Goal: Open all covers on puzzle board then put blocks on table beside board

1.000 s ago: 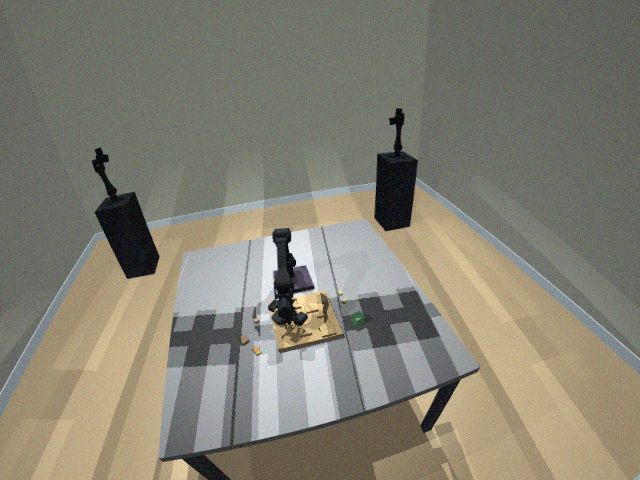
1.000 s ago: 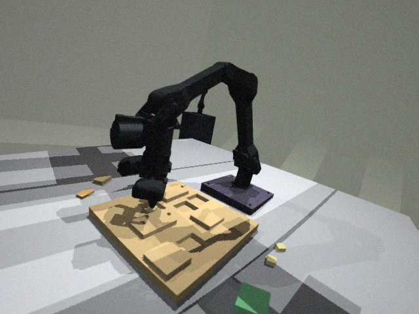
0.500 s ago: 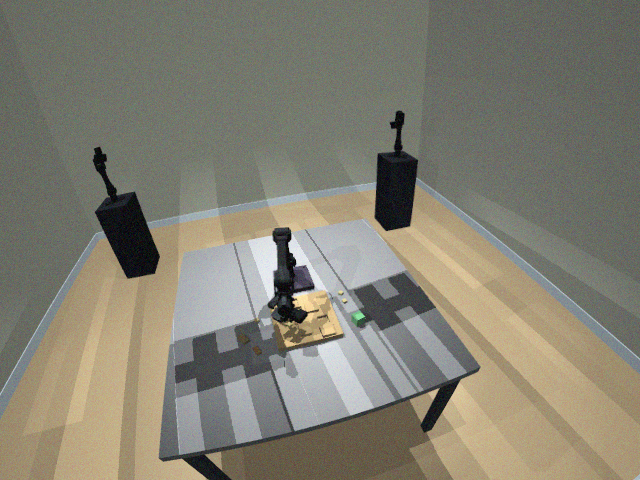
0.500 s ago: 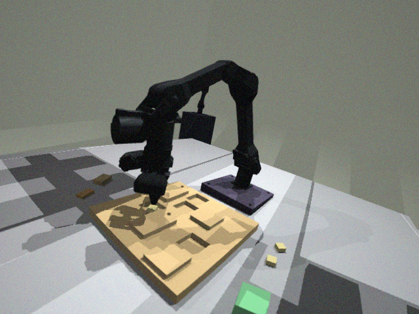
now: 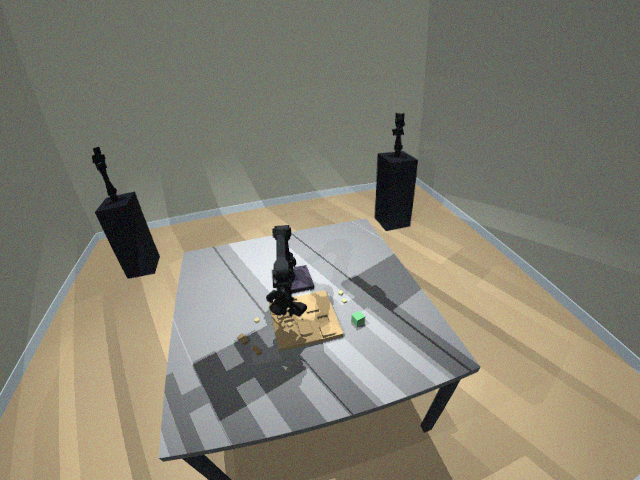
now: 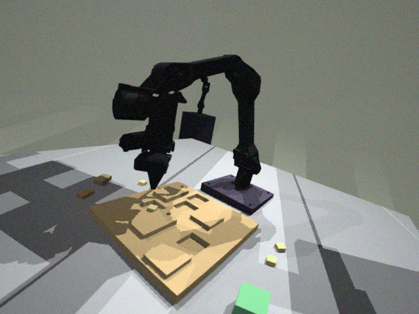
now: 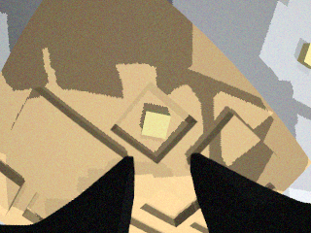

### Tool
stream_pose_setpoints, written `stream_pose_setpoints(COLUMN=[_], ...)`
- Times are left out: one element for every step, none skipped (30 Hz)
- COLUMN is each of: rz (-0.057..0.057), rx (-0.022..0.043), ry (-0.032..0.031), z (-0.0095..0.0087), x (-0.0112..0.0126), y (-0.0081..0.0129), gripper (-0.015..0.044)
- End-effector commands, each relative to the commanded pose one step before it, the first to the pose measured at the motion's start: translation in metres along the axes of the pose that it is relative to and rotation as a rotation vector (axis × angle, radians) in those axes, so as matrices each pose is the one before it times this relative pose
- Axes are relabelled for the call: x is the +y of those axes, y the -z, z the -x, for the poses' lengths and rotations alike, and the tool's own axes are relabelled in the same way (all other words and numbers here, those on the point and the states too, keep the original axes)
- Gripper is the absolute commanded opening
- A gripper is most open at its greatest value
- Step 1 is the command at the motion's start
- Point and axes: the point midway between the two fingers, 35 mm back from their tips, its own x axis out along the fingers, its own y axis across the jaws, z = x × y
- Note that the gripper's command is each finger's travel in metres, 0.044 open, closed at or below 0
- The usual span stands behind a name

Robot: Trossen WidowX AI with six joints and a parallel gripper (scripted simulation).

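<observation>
The wooden puzzle board point(image 5: 334, 330) point(image 6: 241, 224) has raised covers, among them a large one point(image 6: 154, 223), one at the near corner point(image 6: 167, 258) and one toward the arm base point(image 6: 207, 218). A pale yellow block point(image 6: 152, 208) point(image 7: 155, 124) sits in an uncovered diamond-shaped well. Three other wells in the exterior view look uncovered and empty. My gripper point(image 5: 287, 312) point(image 6: 154, 188) point(image 7: 162, 162) is partly open with nothing between its fingertips, above the board close to that well. Three small yellow blocks rest on the table: two on one side point(image 6: 280, 246) point(image 6: 271, 260), one on the other point(image 6: 142, 182) point(image 7: 307, 55).
A green cube point(image 5: 357, 318) point(image 6: 252, 299) stands on the table near the two yellow blocks. Two brown pieces point(image 5: 243, 338) point(image 6: 102, 178) point(image 5: 256, 350) point(image 6: 85, 193) lie on the opposite side. The dark arm base plate point(image 5: 303, 279) point(image 6: 216, 189) is behind the board.
</observation>
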Motion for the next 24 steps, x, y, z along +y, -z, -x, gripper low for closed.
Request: stream_pose_setpoints(rz=[-0.0041,0.0000,0.0000,0.0000,0.0000,0.0000,0.0000,0.0000,0.0000,0.0000,0.0000,0.0000,0.0000,0.0000,0.0000,0.0000,0.0000,0.0000,0.0000,0.0000,0.0000,0.0000,0.0000,0.0000], rx=[0.00313,0.00000,0.00000,0.00000,0.00000,0.00000,0.00001,0.00001,0.00001,0.00001,0.00001,0.00000,0.00000,0.00000,0.00000,0.00000,0.00000,0.00000,0.00000,0.00000,0.00000,0.00000,0.00000,0.00000], ry=[-0.00456,0.00000,0.00000,0.00000,0.00000,0.00000,0.00000,0.00000,0.00000,0.00000,0.00000,0.00000,0.00000,0.00000,0.00000,0.00000,0.00000,0.00000,0.00000,0.00000,0.00000,0.00000,0.00000,0.00000], z=[-0.00657,-0.00259,-0.00259,-0.00259,-0.00258,-0.00258,-0.00258,-0.00258,-0.00257,-0.00210,-0.00127,-0.00042,0.00000,0.00000,0.00000,0.00000,0.00000,0.00000,0.00000,0.00000,0.00000,0.00000,0.00000,0.00000], x=[0.00077,0.00004,0.00002,0.00001,-0.00001,-0.00002,-0.00003,-0.00005,-0.00006,-0.00006,-0.00004,-0.00001,0.00000,0.00000,0.00000,0.00000,0.00000,0.00000,0.00000,0.00000,0.00000,0.00000,0.00000,0.00000], y=[0.00011,-0.00010,-0.00008,-0.00006,-0.00004,-0.00002,-0.00001,0.00001,0.00003,0.00004,0.00003,0.00001,0.00000,0.00000,0.00000,0.00000,0.00000,0.00000,0.00000,0.00000,0.00000,0.00000,0.00000,0.00000], gripper=[0.0144,0.0144,0.0144,0.0144,0.0144,0.0144,0.0144,0.0144,0.0144,0.0144,0.0144,0.0144,0.0144,0.0144,0.0144,0.0144,0.0144,0.0144,0.0144,0.0144,0.0144,0.0144,0.0144,0.0144])
